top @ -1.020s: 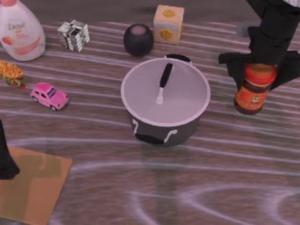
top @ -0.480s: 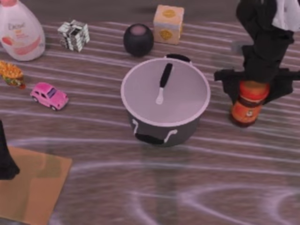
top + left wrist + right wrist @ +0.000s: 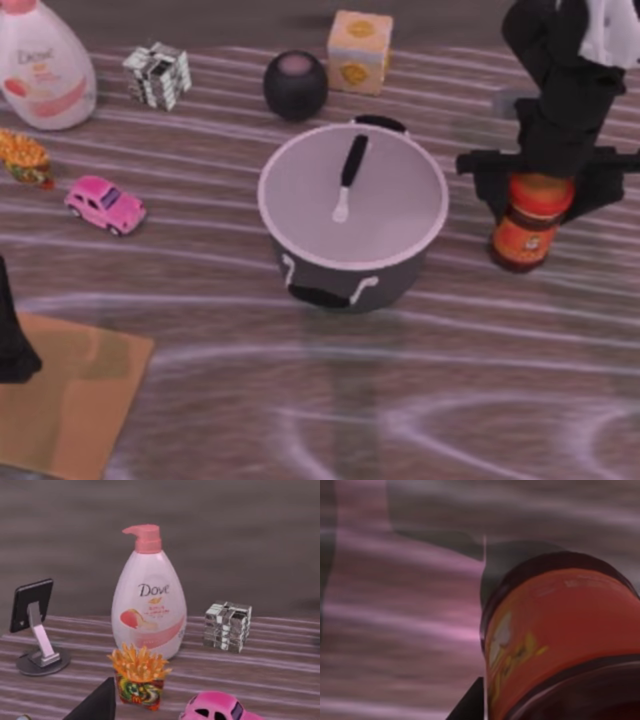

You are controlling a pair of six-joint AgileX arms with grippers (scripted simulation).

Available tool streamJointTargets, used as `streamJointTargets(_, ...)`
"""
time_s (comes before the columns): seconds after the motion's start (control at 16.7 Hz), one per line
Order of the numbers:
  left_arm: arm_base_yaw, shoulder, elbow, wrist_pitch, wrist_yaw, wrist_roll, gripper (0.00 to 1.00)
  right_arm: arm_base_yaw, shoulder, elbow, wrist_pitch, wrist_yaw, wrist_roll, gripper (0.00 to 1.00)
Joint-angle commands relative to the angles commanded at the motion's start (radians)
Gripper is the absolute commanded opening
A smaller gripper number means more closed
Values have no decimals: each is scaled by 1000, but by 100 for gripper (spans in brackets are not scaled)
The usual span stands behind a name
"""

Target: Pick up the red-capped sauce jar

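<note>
The red-capped sauce jar is upright to the right of the grey pot; its brown body and orange label show below the red-orange cap. My right gripper comes down from above and is shut on the jar at the cap, black fingers out to both sides. In the right wrist view the jar fills much of the picture's right half, with one dark fingertip against its side. My left gripper is parked at the table's left edge, open, one fingertip showing in its wrist view.
A grey lidded pot stands mid-table. Behind it are a black sphere and a yellow box. At the left are a mirror cube, a Dove bottle, fries, a pink car and a wooden mat.
The right gripper and the jar have shifted slightly left and lower, and the jar looks smaller and more upright than a second ago. The left arm has not moved.
</note>
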State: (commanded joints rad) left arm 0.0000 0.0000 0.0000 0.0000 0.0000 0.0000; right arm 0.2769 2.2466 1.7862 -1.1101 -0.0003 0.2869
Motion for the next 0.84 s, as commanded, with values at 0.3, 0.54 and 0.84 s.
streamJointTargets(0.3, 0, 0, 0, 0, 0, 0, 100, 0, 0, 0, 0, 0, 0, 75)
streamJointTargets(0.54, 0, 0, 0, 0, 0, 0, 100, 0, 0, 0, 0, 0, 0, 100)
streamJointTargets(0.84, 0, 0, 0, 0, 0, 0, 100, 0, 0, 0, 0, 0, 0, 100)
